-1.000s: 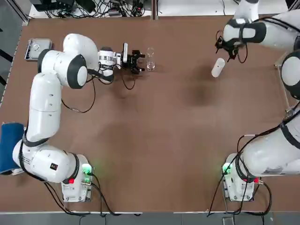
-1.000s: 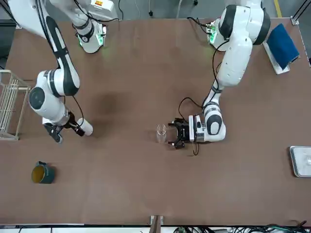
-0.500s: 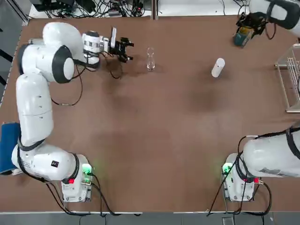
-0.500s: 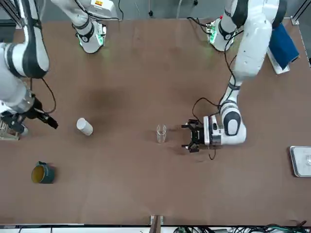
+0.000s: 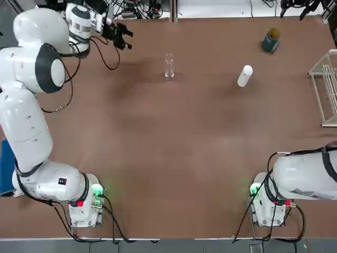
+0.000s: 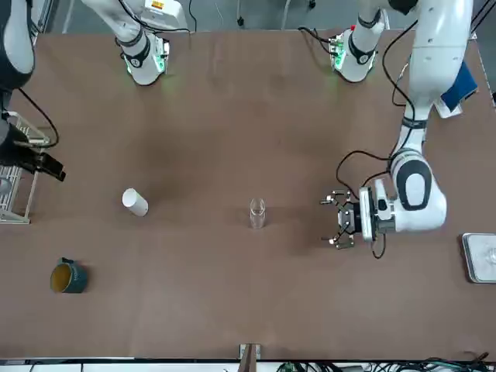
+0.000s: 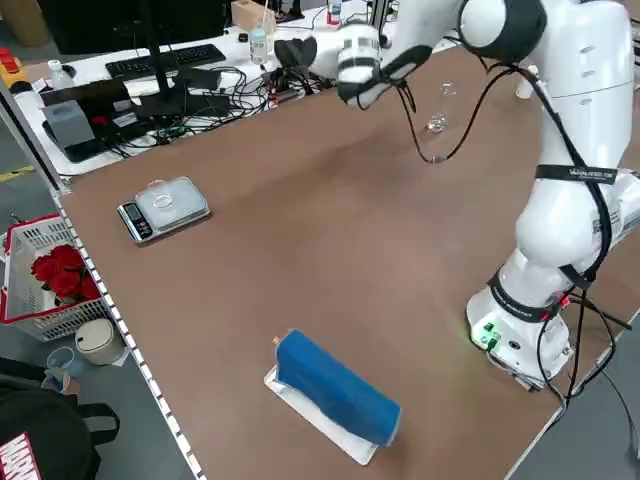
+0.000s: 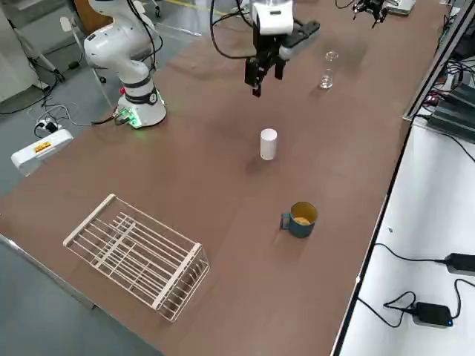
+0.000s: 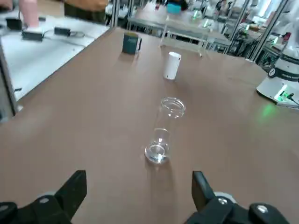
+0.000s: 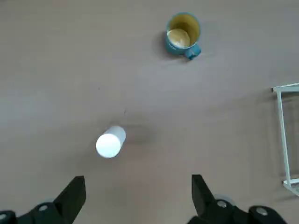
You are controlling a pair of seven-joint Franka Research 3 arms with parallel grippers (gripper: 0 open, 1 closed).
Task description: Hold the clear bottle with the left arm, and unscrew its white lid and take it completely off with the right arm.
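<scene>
Both arms have withdrawn from the parts. Left gripper (image 6: 338,220), fingers apart and empty, sits well clear of the clear bottle (image 5: 168,66), which stands upright mid-worktop (image 5: 174,147). Right gripper (image 8: 263,76), fingers likewise apart, hangs well away from the white lid (image 5: 245,75), already off. Bottle: probably light, fragile, slippery; grip mid-body.

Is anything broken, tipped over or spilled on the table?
Nothing looks broken or spilled. The clear bottle stands upright with its top open, and the white lid stands apart on the table. Neither gripper touches them. A teal mug sits upright farther off.
</scene>
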